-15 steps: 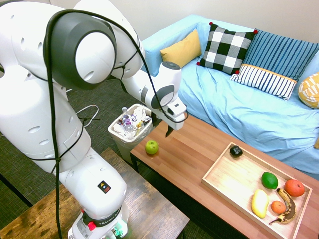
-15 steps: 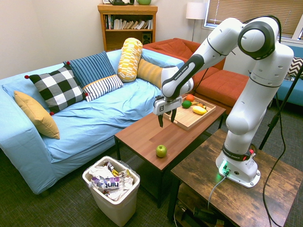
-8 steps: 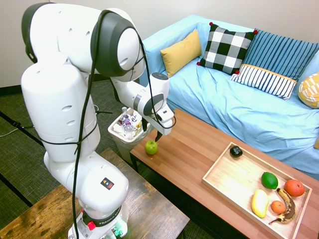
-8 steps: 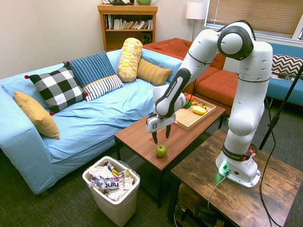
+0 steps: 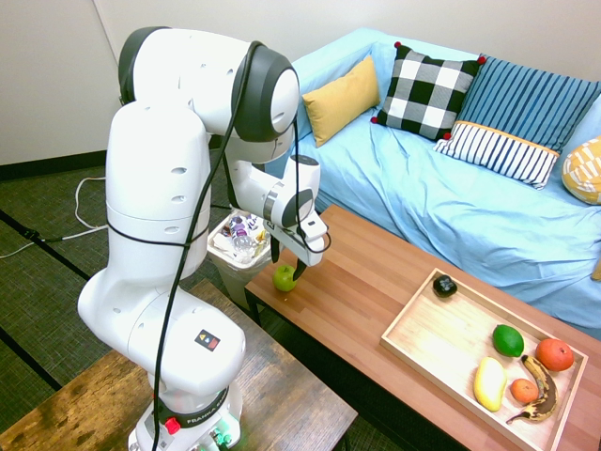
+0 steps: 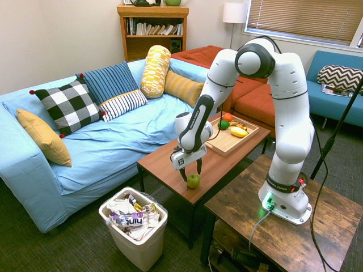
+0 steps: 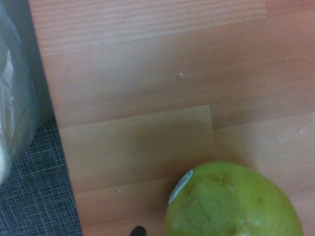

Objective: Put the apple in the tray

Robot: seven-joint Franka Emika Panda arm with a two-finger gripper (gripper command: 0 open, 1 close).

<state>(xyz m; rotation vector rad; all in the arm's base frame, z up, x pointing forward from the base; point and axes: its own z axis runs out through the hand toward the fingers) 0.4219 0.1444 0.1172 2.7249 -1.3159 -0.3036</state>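
Gripper [image 6: 191, 172] is hanging nearly straight down, fingers spread apart, straddling the apple [image 6: 193, 181] from above. Apple is sitting on the bench [image 6: 218, 161] at its near corner, directly beneath; tray [image 6: 226, 141] is lying well apart, at the far end.

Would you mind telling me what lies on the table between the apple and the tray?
Nothing: in the first exterior view, only bare tabletop runs from the apple to the tray.
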